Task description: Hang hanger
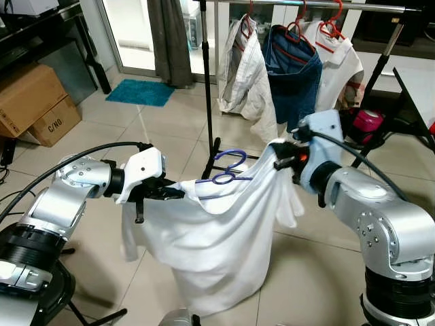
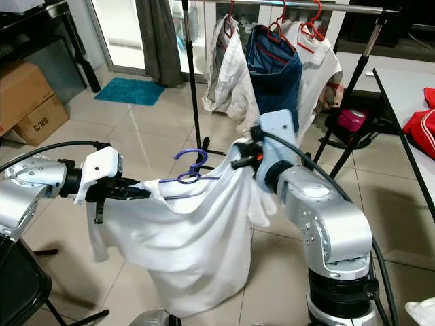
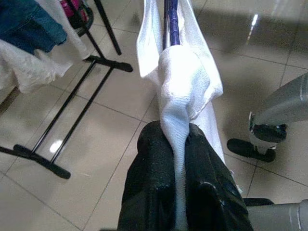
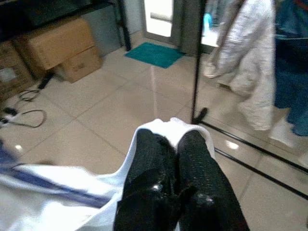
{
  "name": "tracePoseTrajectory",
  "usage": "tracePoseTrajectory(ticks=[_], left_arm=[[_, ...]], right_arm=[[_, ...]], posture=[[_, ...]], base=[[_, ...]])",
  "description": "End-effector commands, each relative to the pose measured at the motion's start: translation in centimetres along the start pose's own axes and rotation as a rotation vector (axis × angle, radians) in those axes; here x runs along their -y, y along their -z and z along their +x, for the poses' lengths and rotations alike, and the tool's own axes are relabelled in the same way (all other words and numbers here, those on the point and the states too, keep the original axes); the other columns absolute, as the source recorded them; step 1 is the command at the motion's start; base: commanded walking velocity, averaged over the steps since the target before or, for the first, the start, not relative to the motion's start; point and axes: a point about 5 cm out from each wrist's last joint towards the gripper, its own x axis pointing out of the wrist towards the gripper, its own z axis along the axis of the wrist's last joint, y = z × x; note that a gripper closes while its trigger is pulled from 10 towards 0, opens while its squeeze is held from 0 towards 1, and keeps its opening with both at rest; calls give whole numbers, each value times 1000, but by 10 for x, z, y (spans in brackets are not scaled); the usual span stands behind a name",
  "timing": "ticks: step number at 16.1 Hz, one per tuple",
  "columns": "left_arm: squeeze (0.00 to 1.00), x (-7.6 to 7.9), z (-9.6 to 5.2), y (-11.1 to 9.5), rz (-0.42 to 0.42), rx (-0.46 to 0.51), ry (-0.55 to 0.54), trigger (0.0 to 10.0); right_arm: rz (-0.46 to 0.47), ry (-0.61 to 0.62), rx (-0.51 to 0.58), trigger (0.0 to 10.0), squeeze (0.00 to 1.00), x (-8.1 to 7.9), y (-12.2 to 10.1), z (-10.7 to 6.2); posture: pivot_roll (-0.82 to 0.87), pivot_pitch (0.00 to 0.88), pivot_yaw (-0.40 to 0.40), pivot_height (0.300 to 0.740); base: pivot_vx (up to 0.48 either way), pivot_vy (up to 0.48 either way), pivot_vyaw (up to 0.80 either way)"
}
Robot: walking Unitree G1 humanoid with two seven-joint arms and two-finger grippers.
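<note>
On the tiled floor a cardboard box (image 1: 56, 119) reads "C/NO". Before the clothes rack (image 1: 299, 4), left gripper (image 1: 178, 193) and right gripper (image 1: 280, 151) each pinch the white shirt (image 1: 217, 234), stretched between them on a blue hanger (image 1: 228, 171).

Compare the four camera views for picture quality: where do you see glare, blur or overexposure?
Left eye view: sharp, with soft window sheen on the glossy beige tiled floor. Left wrist view: the white cotton shirt is blown out, and glare spots dot the tiles. Right wrist view: soft and hazy, with the hanging clothes blurred.
</note>
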Motion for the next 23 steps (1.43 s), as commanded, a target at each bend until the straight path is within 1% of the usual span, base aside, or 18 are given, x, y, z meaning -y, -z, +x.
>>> tracePoseTrajectory(ticks=[1, 3, 4, 6, 8, 9, 10, 11, 12, 13, 14, 16, 17, 18, 20, 22, 23], left_arm=[[0, -9, -3, -5, 37, -14, -41, 0], [0, -10, -3, -7, 40, -3, -47, 0], [0, -8, -1, -10, 38, 24, -27, 0], [0, -6, 1, -11, 37, 38, -13, 0], [0, -7, 2, -12, 36, 57, -21, 0], [0, -8, 2, -15, 27, 93, -40, 0], [0, -9, 2, -15, 22, 107, -48, 0], [0, -10, 1, -16, 24, 128, -57, 0], [0, -10, 0, -16, 22, 143, -59, 0], [0, -9, -1, -16, 22, 152, -58, 0], [0, -8, -3, -17, 18, 180, -50, 0], [0, -6, -4, -19, 15, 209, -35, 0], [0, -4, -4, -21, 12, 237, -11, 0], [0, -1, -4, -23, 14, 255, 14, 0], [0, 2, -4, -26, 25, 262, 44, 0], [0, 5, -4, -27, 37, 267, 68, 0], [0, 5, -5, -29, 39, 272, 71, 0]], right_arm=[[-14, -37, 17, 10000, 1000, -6, -5, -3], [-21, -63, 22, 10000, 1000, -7, -7, -4], [-9, -85, 34, 10000, 1000, -8, -8, -4], [17, -146, 59, 10000, 1000, -11, -12, -5], [10, -157, 60, 10000, 1000, -10, -13, -6], [0, -164, 77, 10000, 1000, -9, -15, -8], [-29, -133, 115, 10000, 1000, -6, -18, -8], [-68, -136, 198, 10000, 1000, 2, -26, -12], [-134, -160, 214, 10000, 1000, 6, -28, -17], [-166, -194, 220, 10000, 1000, 6, -28, -20], [-227, -296, 194, 10000, 0, 4, -24, -28], [-304, -335, 164, 10000, 0, 5, -21, -30], [-397, -403, 145, 10000, 0, 4, -17, -30], [-436, -438, 127, 10000, 0, 2, -14, -28], [-462, -451, 114, 10000, 0, 2, -13, -24], [-509, -477, 87, 10000, 0, 1, -11, -18], [-544, -519, 65, 10000, 0, -1, -7, -14]], posture=[[46, 0, 74, 740], [46, 0, 74, 740], [46, 0, 74, 740], [45, 0, 73, 740], [44, 0, 71, 740], [42, 0, 71, 740], [42, 0, 71, 740], [40, 0, 70, 740], [39, 0, 70, 740], [38, 0, 70, 740], [36, 0, 70, 740], [34, 0, 69, 740], [34, 0, 67, 740], [35, 0, 65, 740], [37, 0, 65, 740], [39, 0, 64, 740], [44, 0, 62, 740]], base=[[0, 0, 0], [0, 0, 0], [0, 0, 0], [0, 0, 0], [0, 0, 0], [0, 0, 0], [0, 0, 0], [0, 0, 0], [0, 0, 0], [0, 0, 0], [0, 0, 0], [0, 0, 0], [0, 0, 0], [0, 0, 0], [0, 0, 0], [0, 0, 0], [0, 0, 0]])
